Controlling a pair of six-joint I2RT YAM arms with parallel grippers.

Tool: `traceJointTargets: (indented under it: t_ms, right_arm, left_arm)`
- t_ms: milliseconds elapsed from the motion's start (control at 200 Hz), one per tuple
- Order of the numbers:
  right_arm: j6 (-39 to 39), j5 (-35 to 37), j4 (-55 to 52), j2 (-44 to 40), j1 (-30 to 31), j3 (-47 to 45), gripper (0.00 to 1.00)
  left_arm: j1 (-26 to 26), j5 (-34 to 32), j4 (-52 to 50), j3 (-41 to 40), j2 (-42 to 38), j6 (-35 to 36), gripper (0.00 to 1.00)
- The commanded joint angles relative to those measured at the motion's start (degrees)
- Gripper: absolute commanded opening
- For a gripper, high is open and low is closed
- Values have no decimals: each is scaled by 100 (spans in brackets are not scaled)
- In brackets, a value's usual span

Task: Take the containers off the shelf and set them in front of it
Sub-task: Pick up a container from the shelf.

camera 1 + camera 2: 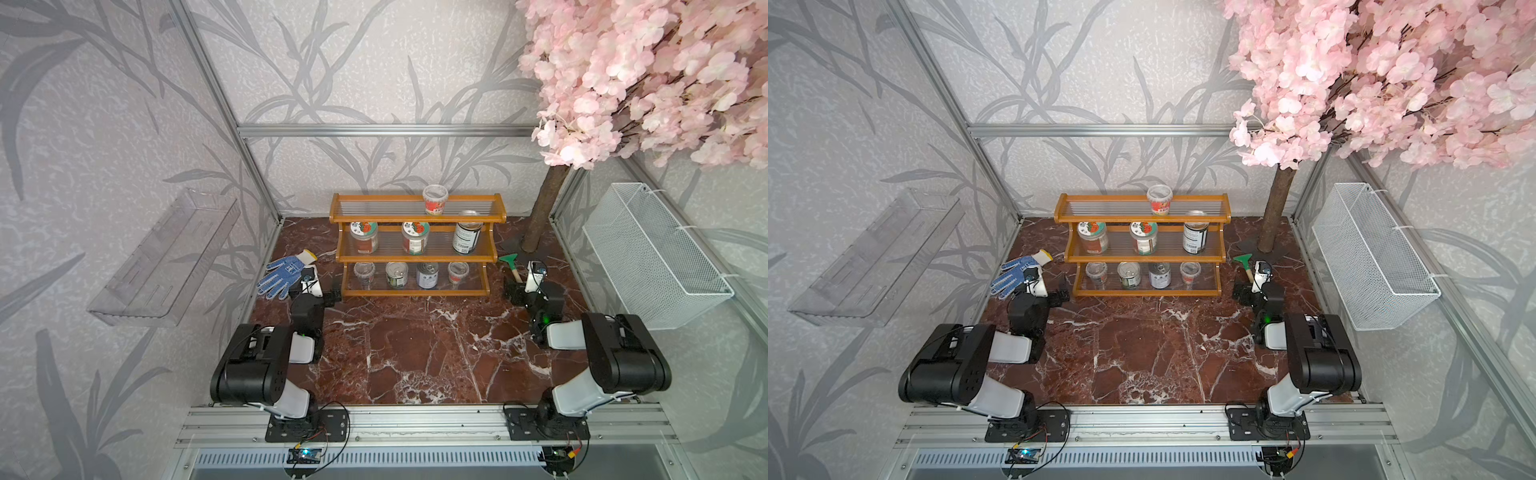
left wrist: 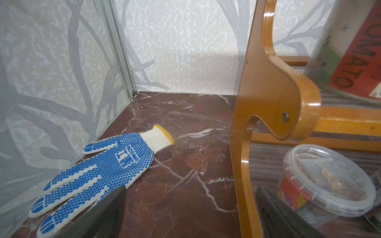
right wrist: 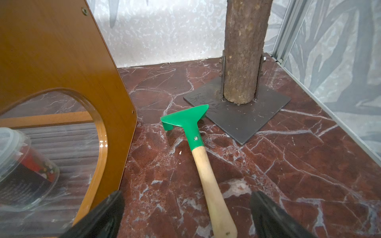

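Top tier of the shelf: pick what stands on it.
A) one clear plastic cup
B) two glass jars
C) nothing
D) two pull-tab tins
A: a single clear plastic cup with a red label stands alone on the top tier of the shelf.

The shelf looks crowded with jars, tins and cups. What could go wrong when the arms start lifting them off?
1. The left gripper, open, sits right by the side panel of the shelf; reaching for the plastic cup behind it could shove the shelf.
2. The right gripper hangs open over the green tool and might snag it.
3. The glass jars could break if dropped on the stone table.
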Motion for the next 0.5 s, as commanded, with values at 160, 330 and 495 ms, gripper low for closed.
traceJointTargets:
  t_ms: [160, 330, 495]
  right_arm:
    - [14, -52, -42, -64, -34, 116, 99]
    - [18, -88, -70, -65, -45, 124, 99]
    - [34, -97, -76, -83, -53, 117, 99]
  left_arm:
    - [-19, 21, 98, 18, -12, 54, 100]
    - [-10, 36, 83, 26, -5, 43, 100]
    - [-10, 95, 108, -2, -65, 84, 100]
